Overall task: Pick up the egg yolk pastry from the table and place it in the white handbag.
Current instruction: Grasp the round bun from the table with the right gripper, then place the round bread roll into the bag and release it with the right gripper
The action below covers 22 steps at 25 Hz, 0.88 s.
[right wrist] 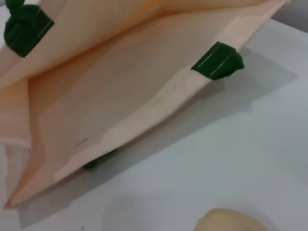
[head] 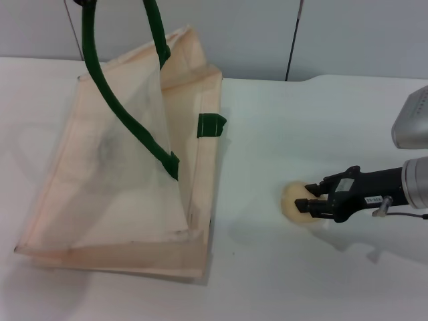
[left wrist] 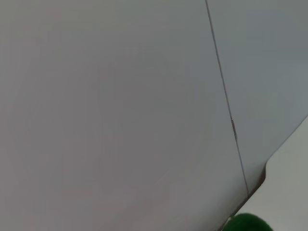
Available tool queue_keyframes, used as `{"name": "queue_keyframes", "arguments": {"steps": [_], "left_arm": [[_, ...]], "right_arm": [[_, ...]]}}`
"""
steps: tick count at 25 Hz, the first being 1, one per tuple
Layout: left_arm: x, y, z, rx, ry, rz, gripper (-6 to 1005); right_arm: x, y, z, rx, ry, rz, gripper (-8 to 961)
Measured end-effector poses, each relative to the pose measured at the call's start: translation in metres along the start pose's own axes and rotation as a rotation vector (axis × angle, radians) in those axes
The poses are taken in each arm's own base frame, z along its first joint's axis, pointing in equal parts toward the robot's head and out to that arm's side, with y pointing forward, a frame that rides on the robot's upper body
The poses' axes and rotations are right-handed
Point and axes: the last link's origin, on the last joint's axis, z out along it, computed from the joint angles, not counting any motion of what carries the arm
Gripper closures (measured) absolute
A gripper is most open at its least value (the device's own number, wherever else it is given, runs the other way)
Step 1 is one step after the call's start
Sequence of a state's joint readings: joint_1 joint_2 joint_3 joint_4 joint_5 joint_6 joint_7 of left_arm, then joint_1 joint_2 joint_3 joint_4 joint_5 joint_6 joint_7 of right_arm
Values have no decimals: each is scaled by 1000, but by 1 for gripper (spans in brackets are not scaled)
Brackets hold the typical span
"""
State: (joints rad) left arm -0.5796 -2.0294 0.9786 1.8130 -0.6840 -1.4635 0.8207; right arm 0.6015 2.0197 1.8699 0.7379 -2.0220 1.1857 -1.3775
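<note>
The egg yolk pastry [head: 294,200], a small pale yellow ball, rests on the white table right of the bag. My right gripper [head: 311,200] reaches in from the right, its black fingers [head: 319,212] part open at the pastry's right side. The right wrist view shows the pastry's top [right wrist: 231,221] at the picture's edge. The white handbag [head: 120,200] lies at the left with its mouth facing right toward the pastry [right wrist: 120,91]. One dark green handle [head: 127,114] is pulled taut upward out of the head view. My left gripper is out of view; its wrist view shows only a bit of green handle [left wrist: 248,224].
A green tab [head: 211,124] sticks out of the bag's right edge. A grey wall [head: 334,33] stands behind the table. Bare white tabletop [head: 267,281] lies between the bag and the pastry and toward the front.
</note>
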Motion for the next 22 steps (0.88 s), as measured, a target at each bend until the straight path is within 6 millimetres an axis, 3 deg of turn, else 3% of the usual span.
{"name": "queue_keyframes", "arguments": {"steps": [9, 16, 22], "left_arm": [[-1, -3, -4, 10, 2, -6, 839], [0, -4, -6, 14, 3, -4, 837], [4, -2, -6, 10, 15, 6, 836]], "right_arm": [[-12, -1, -8, 10, -29, -34, 611], [-47, -1, -34, 44, -166, -97, 632], [-72, 10, -35, -3, -278, -145, 658]]}}
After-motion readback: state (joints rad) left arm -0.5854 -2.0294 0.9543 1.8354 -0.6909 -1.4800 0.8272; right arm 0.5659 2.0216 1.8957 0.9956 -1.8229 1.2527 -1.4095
